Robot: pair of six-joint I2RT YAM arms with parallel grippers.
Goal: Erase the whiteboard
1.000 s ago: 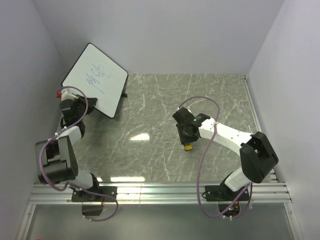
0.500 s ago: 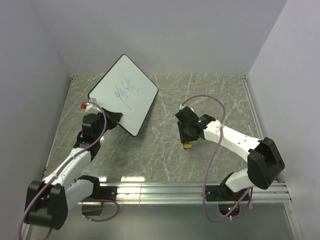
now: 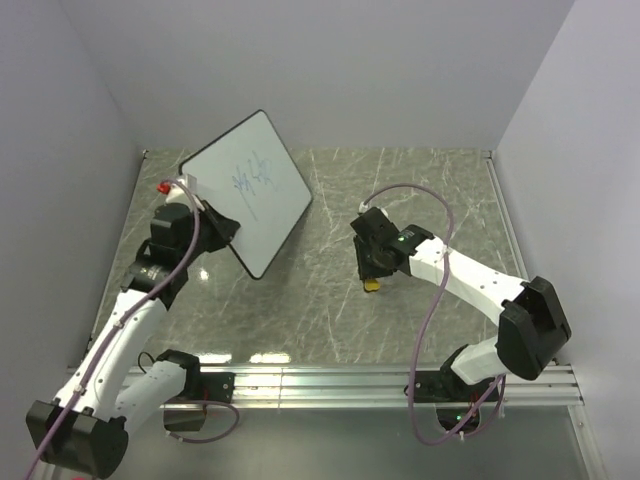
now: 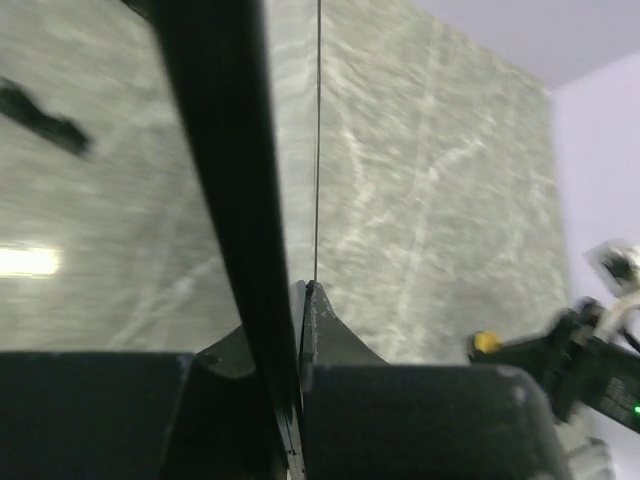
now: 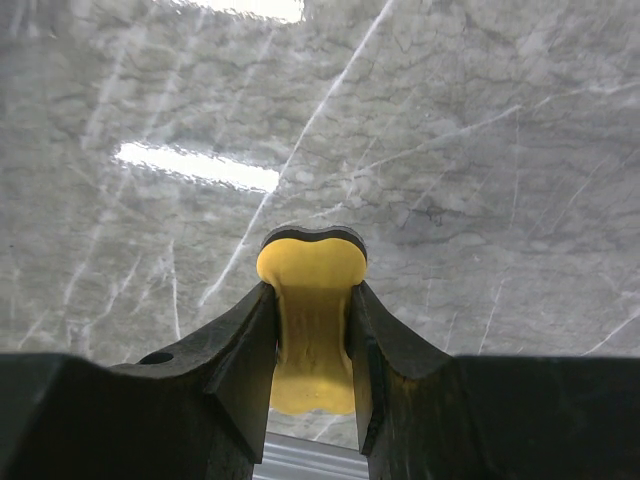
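The left gripper (image 4: 300,300) is clamped on the edge of the whiteboard (image 3: 250,190), which stands tilted at upper left of the overhead frame. Right of centre, the right gripper (image 5: 310,330) pinches a yellow eraser (image 5: 308,270) over the desk (image 3: 320,320).

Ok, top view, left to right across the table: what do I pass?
The left hand, then the whiteboard it clamps by its edge, bare table, then the right hand gripping the yellow eraser.
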